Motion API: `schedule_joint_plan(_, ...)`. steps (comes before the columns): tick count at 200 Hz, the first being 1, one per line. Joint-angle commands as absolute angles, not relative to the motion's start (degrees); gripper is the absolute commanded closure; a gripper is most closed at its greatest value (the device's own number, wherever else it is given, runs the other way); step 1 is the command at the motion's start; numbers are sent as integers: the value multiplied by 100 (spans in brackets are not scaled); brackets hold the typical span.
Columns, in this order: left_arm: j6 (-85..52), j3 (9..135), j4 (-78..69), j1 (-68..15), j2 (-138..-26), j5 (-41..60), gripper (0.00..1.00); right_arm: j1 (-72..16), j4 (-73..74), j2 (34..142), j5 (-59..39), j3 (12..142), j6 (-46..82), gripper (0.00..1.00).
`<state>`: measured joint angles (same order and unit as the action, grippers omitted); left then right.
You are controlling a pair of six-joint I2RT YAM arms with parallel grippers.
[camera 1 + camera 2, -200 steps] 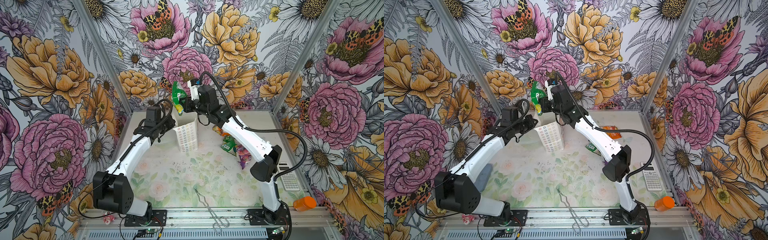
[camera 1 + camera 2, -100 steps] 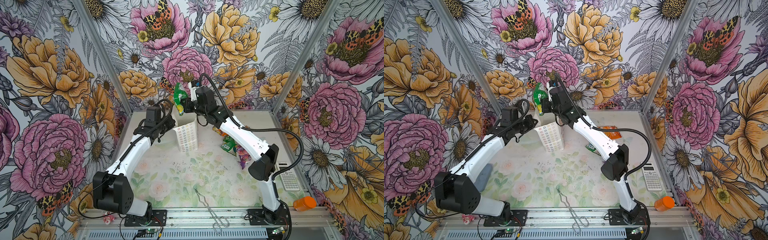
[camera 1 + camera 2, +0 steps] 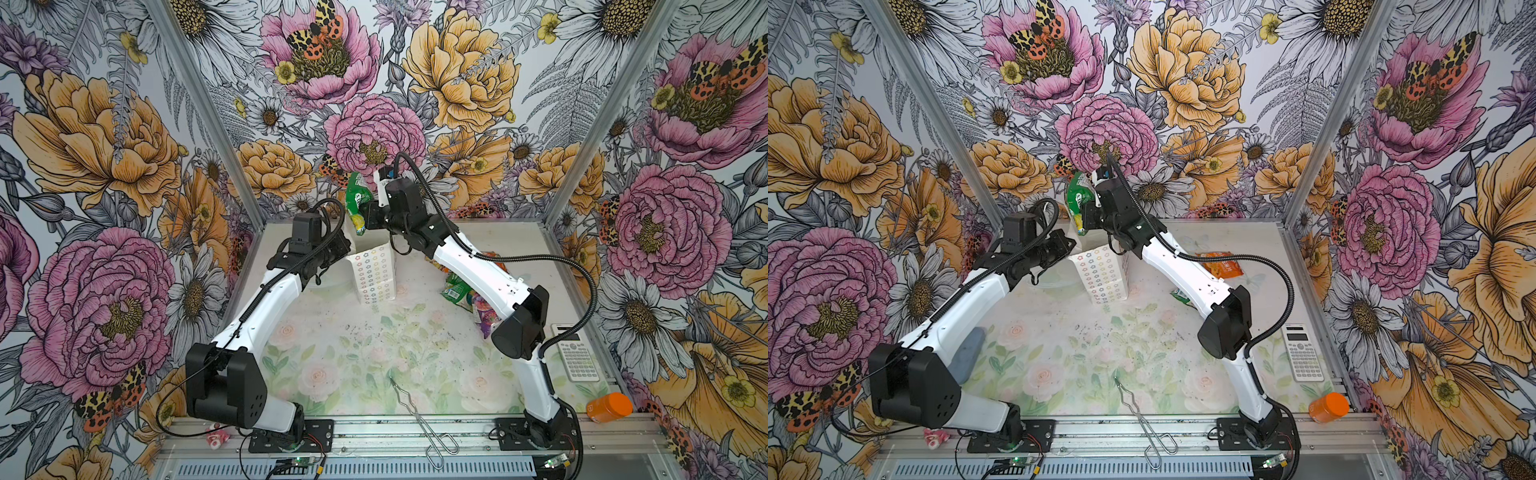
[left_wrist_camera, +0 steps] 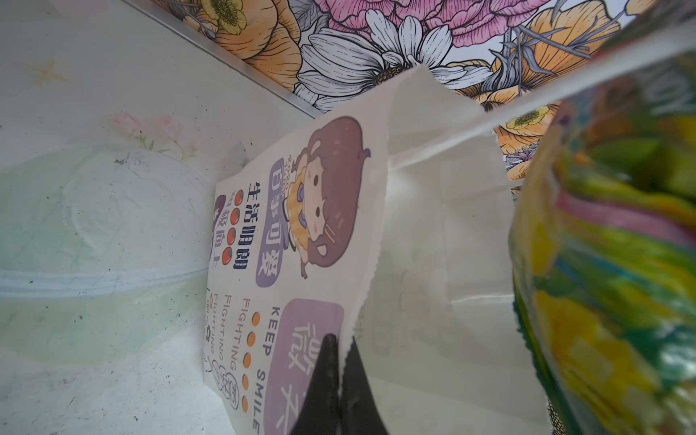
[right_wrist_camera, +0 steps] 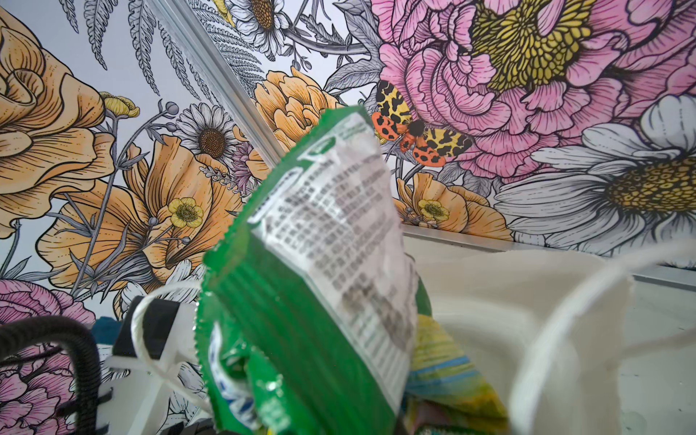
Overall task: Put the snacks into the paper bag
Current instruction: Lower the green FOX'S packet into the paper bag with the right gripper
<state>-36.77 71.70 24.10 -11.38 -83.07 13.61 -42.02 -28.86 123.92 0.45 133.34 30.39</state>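
The white upright paper bag [image 3: 374, 274] looks matt and faintly creased; the green crinkly plastic-foil snack packet [image 3: 355, 197] looks glossy, wrinkled.

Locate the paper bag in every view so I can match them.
In a top view: paper bag, back centre, flower-outline side showing.
In a top view: same spot.
Left wrist: cartoon-girl face mid-picture.
Right wrist: white rim beside the green snack packet.
Shared landmark: that packet above its mouth.

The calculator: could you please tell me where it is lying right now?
In both top views the calculator lies flat along the right edge of the table, near the front, just behind the orange bottle.
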Motion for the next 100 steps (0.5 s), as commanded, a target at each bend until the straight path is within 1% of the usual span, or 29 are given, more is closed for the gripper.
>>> schedule_joint_plan(1, -3731, 7146, 2290, -1140, -8191, 1467, 100, -4175, -2566, 12384, 130, 13330, 3132, 100)
schedule_joint_plan(56, -3727, 7173, 2291, -1151, -8224, 1472, 100, -4056, -2575, 12351, 158, 13114, 3355, 100)
schedule_joint_plan(84, -3727, 7172, 2294, -1143, -8235, 1475, 100, -4029, -2574, 12292, 167, 12993, 3357, 92)
schedule_joint_plan(100, -3727, 7173, 2291, -1142, -8244, 1470, 100, -4025, -2575, 12270, 167, 12945, 3340, 84)
